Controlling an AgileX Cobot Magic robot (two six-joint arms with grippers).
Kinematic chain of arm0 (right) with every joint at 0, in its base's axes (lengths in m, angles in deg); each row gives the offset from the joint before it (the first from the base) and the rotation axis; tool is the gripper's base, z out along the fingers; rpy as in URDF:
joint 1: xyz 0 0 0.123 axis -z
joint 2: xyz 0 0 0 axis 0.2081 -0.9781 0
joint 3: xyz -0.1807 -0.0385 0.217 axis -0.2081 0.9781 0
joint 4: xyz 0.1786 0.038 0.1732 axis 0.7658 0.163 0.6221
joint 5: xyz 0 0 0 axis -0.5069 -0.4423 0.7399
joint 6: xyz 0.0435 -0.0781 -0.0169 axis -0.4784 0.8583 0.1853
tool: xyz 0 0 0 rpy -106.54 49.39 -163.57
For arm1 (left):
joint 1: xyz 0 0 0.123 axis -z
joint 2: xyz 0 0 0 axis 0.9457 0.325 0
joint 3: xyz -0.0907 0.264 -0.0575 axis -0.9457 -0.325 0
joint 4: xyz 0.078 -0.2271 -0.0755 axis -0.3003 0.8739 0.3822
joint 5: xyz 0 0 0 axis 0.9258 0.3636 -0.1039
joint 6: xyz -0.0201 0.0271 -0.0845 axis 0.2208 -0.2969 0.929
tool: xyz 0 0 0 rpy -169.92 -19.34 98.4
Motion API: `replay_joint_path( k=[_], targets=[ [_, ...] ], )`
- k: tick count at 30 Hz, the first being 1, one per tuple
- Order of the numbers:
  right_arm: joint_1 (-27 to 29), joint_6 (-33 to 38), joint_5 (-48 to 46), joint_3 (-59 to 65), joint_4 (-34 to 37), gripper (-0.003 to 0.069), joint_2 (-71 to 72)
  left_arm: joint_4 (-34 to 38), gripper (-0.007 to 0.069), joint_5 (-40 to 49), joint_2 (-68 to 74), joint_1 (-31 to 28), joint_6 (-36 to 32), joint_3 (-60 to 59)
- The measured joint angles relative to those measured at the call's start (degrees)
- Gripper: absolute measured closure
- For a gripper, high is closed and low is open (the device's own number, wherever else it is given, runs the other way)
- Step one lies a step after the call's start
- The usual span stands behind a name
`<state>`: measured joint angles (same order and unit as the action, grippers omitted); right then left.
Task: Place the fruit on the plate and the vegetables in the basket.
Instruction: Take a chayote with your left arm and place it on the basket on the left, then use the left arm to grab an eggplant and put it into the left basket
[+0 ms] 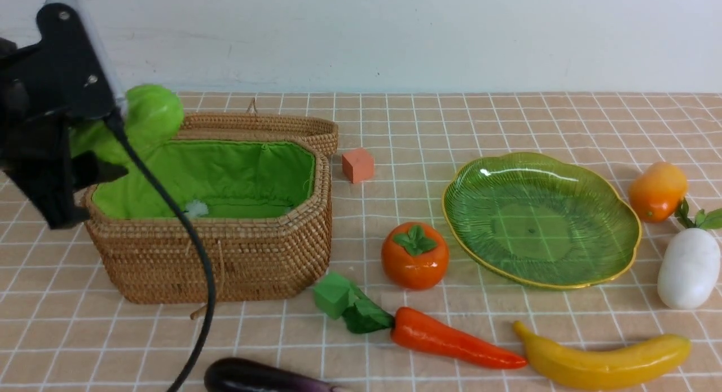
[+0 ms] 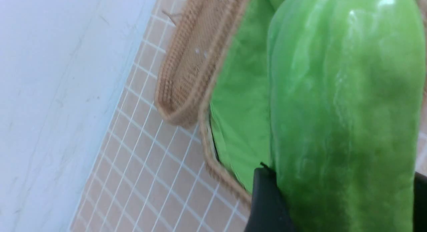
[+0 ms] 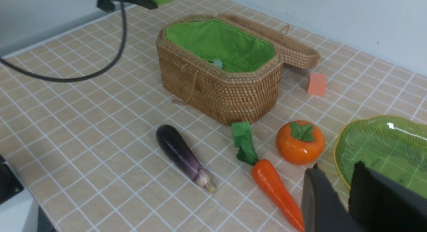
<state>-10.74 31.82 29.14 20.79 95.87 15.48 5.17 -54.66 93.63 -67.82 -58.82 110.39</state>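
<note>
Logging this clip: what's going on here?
The left gripper holds the gourd above the open basket's left end, not yet released. The right gripper hangs empty, jaws slightly apart, near the bare plate. Persimmon, mango, banana, carrot, radish and eggplant lie on the table.

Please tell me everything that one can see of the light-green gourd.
The gourd is light green, glossy and plastic-looking, long, with soft lengthwise ridges and a rounded free end. The left gripper clamps its other end and holds it in the air over the left end of the open basket.
</note>
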Motion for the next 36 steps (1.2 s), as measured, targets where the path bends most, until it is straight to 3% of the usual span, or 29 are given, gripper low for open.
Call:
replay_joint_path(
  k=[8,13,18,21,23,24,27,28,30,31,34,35,36],
  targets=[
    [0.0,0.0,3.3,0.0,0.3,0.0498,0.0,2.5,0.0183,-5.2,14.9,0.0,0.0,5.3],
    [0.0,-0.5,6.8,0.0,0.3,0.0498,0.0,3.0,0.0009,-6.9,16.7,0.0,0.1,5.3],
    [0.0,-1.3,8.5,0.0,0.3,0.0498,0.0,9.0,-0.0028,-1.1,14.7,0.0,5.8,5.5],
    [0.0,-1.3,8.5,0.0,0.2,0.0498,0.0,11.7,0.0008,1.4,13.1,0.0,10.4,5.5],
    [0.0,-1.4,8.3,0.0,0.2,0.0498,0.0,14.1,0.0097,4.1,11.2,0.5,15.2,5.5],
    [0.0,-1.4,8.0,0.0,0.2,0.0498,0.0,14.7,0.0190,7.2,9.2,1.9,18.3,5.5],
    [0.0,-1.4,6.5,0.0,0.2,0.0498,-0.1,10.9,0.0467,16.8,5.2,9.5,17.2,5.0],
    [0.0,-1.4,6.4,0.0,0.2,0.0498,-0.1,10.6,0.0482,18.1,5.0,10.1,16.7,4.9],
    [0.0,-1.4,5.0,0.0,-0.1,0.0494,-0.1,6.2,0.0626,24.8,3.5,18.5,14.8,2.1],
    [0.0,-1.4,5.0,0.0,-0.1,0.0494,-0.1,6.2,0.0626,24.8,3.5,18.5,14.8,2.1],
    [0.0,-1.4,4.0,0.0,-0.4,0.0494,-0.1,-0.9,0.0629,25.5,4.8,29.5,16.7,-4.6],
    [0.0,-1.4,4.0,0.0,-0.4,0.0494,-0.1,-1.3,0.0627,25.3,4.8,30.0,17.0,-4.6],
    [0.0,-1.4,4.0,0.0,-0.4,0.0494,-0.1,-4.7,0.0577,23.1,6.6,33.7,18.6,-7.2]
  ],
)
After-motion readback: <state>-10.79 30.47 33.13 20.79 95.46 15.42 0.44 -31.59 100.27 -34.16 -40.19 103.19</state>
